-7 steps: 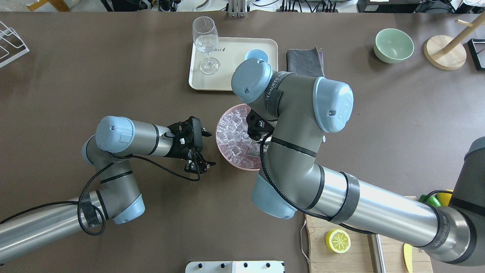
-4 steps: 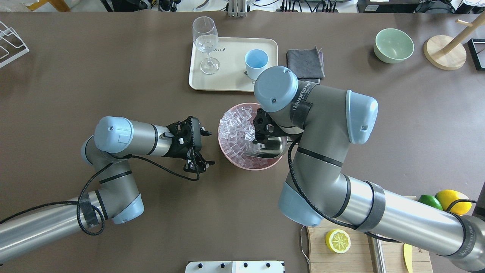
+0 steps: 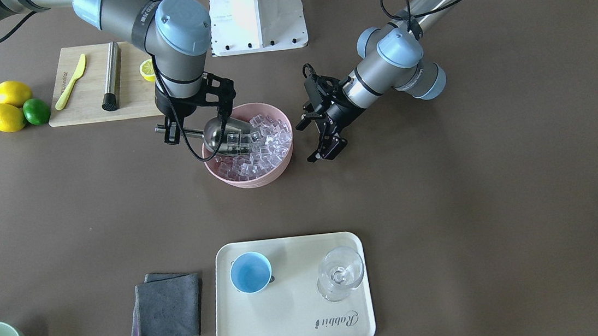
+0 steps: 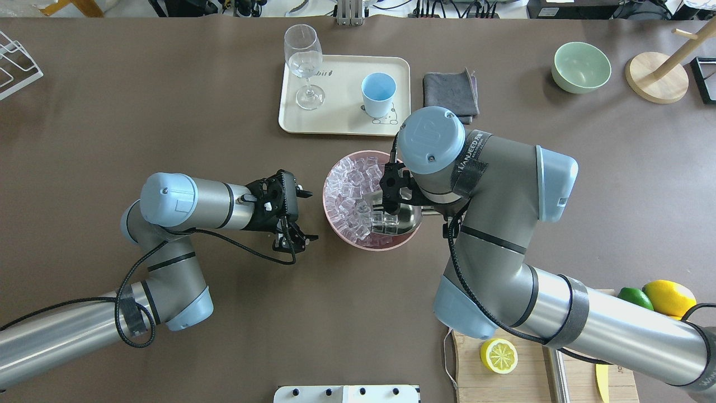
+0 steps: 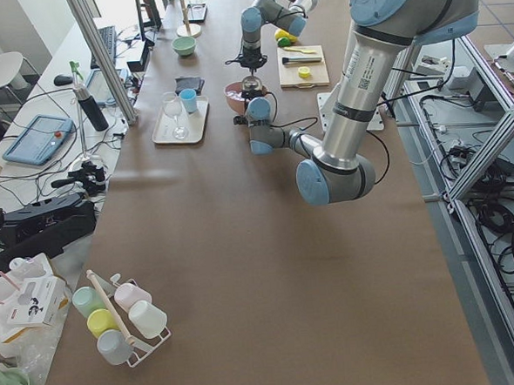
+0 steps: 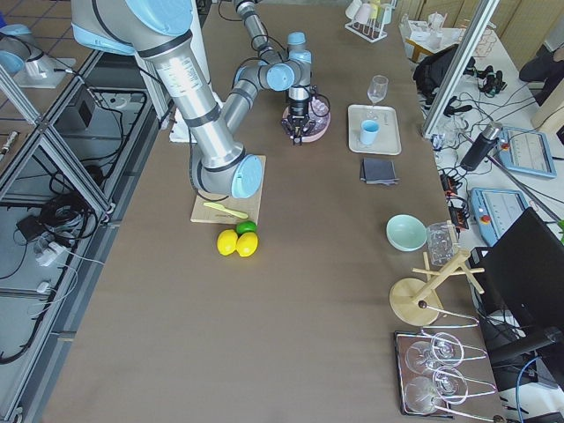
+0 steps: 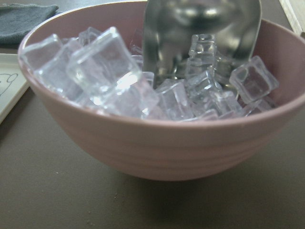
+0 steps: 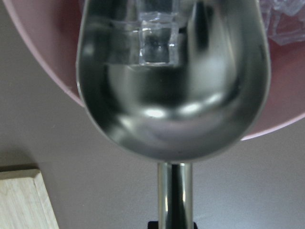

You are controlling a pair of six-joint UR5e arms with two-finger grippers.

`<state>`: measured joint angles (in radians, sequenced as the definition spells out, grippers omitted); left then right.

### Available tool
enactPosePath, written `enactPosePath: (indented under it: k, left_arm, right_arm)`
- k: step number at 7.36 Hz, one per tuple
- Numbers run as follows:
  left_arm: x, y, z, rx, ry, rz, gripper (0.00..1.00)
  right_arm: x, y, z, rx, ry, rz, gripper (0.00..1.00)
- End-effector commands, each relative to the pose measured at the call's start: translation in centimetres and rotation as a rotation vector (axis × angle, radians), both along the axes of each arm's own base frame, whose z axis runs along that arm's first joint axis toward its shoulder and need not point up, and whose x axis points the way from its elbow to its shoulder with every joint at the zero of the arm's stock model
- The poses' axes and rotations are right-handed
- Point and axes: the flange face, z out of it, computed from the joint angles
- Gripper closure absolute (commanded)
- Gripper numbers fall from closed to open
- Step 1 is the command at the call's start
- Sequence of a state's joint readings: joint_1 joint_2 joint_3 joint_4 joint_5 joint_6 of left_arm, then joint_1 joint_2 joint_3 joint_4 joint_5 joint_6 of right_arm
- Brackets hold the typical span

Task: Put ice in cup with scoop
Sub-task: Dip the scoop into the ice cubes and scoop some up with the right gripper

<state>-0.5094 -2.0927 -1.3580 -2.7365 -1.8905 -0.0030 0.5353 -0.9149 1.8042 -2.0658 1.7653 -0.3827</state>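
Note:
A pink bowl [image 4: 335, 221] in the table's middle holds the ice [image 4: 351, 189], many clear cubes. My right gripper [image 3: 180, 129] is shut on the thin handle of the steel scoop [image 4: 404, 219]. The scoop's trough lies in the bowl's right side with a few cubes in it [image 8: 155, 47]. The light-blue cup [image 4: 378, 89] stands upright and empty on the cream tray [image 4: 341, 120] beyond the bowl. My left gripper [image 4: 306, 217] is open and empty just left of the bowl. The left wrist view shows the bowl [image 7: 167, 148], the ice [image 7: 109, 67] and the scoop [image 7: 200, 28].
A wine glass [image 4: 304, 59] stands on the tray's left. A grey cloth [image 4: 450, 89] lies right of the tray. A green bowl [image 4: 580, 67] and a wooden stand [image 4: 657, 77] are far right. A cutting board [image 3: 99, 85] holds a lemon half, knife and steel cylinder.
My right arm has swung to the right, drawing the scoop through the ice to the bowl's right side and uncovering the cup. The left arm has not moved.

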Motion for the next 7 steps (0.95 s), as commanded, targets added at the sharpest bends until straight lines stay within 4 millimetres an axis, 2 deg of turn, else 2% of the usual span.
enactPosePath:
  k: [1, 7]
  left_arm:
    - [0.1, 0.1, 0.0, 0.002, 0.002, -0.007, 0.02]
    - [0.0, 0.2, 0.2, 0.003, 0.004, -0.007, 0.02]
  right_arm:
    - [0.2, 0.2, 0.1, 0.015, -0.039, -0.004, 1.00]
    - [1.3, 1.9, 0.2, -0.033, -0.146, -0.054, 1.00]
